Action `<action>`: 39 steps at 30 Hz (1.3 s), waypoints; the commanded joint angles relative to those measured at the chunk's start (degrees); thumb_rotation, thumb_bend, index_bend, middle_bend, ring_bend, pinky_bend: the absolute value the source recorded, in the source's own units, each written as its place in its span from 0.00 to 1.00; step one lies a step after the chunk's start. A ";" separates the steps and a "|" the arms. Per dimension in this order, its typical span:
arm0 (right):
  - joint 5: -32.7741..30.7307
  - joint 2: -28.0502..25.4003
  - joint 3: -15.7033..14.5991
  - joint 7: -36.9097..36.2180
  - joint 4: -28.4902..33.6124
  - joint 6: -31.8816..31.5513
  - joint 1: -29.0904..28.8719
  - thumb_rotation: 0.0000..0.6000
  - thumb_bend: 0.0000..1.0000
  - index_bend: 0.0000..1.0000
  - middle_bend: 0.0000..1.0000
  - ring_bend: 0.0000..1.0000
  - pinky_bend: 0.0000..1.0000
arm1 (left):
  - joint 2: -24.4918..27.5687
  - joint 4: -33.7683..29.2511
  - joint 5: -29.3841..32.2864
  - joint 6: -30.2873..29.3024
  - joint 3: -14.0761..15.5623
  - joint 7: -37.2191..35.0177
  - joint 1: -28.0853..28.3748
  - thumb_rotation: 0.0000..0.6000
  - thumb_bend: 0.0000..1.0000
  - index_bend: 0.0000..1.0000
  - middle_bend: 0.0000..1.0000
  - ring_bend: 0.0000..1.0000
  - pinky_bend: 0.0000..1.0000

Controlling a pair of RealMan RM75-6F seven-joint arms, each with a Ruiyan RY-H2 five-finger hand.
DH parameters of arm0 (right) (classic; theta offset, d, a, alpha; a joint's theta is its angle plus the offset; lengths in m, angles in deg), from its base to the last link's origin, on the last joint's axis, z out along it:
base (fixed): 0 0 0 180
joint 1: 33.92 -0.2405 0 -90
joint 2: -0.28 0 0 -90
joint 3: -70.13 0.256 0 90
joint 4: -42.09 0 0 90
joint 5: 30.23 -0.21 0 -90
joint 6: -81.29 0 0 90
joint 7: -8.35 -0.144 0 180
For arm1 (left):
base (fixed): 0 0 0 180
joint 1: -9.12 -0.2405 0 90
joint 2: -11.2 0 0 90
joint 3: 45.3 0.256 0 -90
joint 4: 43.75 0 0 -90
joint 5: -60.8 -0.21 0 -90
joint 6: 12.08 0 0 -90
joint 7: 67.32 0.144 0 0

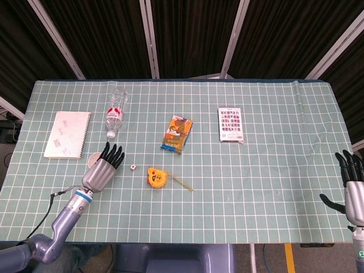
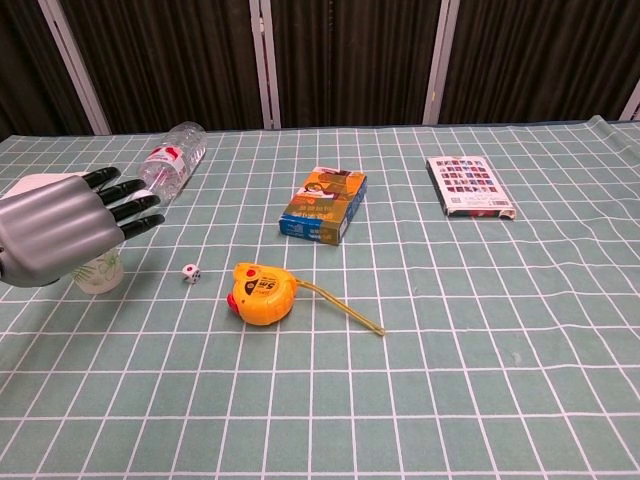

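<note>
table (image 1: 273, 170) with notebook (image 1: 67, 134), bottle (image 1: 115, 113), cup (image 2: 100, 272), die (image 1: 132, 167), tape measure (image 1: 156, 177), two boxes (image 1: 177, 133)

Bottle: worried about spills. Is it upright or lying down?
Lying down. The bottle rests on its side on the table, cap toward the left hand.
</note>
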 commanded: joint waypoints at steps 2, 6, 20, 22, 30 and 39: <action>-0.07 0.02 0.00 -0.20 -0.19 0.22 -0.11 1.00 0.00 0.00 0.00 0.00 0.00 | -1.27 1.80 -0.51 -0.02 0.70 0.77 0.80 1.00 0.00 0.31 0.23 0.17 0.29; -0.10 0.02 0.04 -0.37 -0.29 0.17 -0.11 1.00 0.00 0.00 0.00 0.00 0.00 | -2.24 3.21 -0.59 -0.68 1.00 1.60 0.92 1.00 0.00 0.44 0.37 0.30 0.36; -0.13 -0.04 0.04 -0.86 -0.16 -0.02 -0.04 1.00 0.00 0.00 0.00 0.00 0.00 | 5.48 -12.66 11.23 -3.73 -8.05 -29.56 -3.37 1.00 0.00 0.49 0.39 0.32 0.39; -0.08 -0.02 -0.03 -0.84 -0.12 0.06 -0.07 1.00 0.00 0.00 0.00 0.00 0.00 | 8.26 -14.58 13.00 -1.28 -9.59 -39.52 -3.89 1.00 0.00 0.49 0.39 0.32 0.39; 0.36 0.28 -0.32 -0.12 0.19 0.08 -0.15 1.00 0.00 0.00 0.00 0.00 0.00 | 14.99 -12.48 9.42 11.48 -9.79 -77.40 -3.78 1.00 0.00 0.49 0.38 0.31 0.39; -0.49 0.92 -0.19 0.69 -0.41 0.82 -0.52 1.00 0.00 0.00 0.00 0.00 0.00 | 9.54 -1.69 0.36 16.71 -4.48 -99.73 -0.43 1.00 0.00 0.49 0.38 0.31 0.39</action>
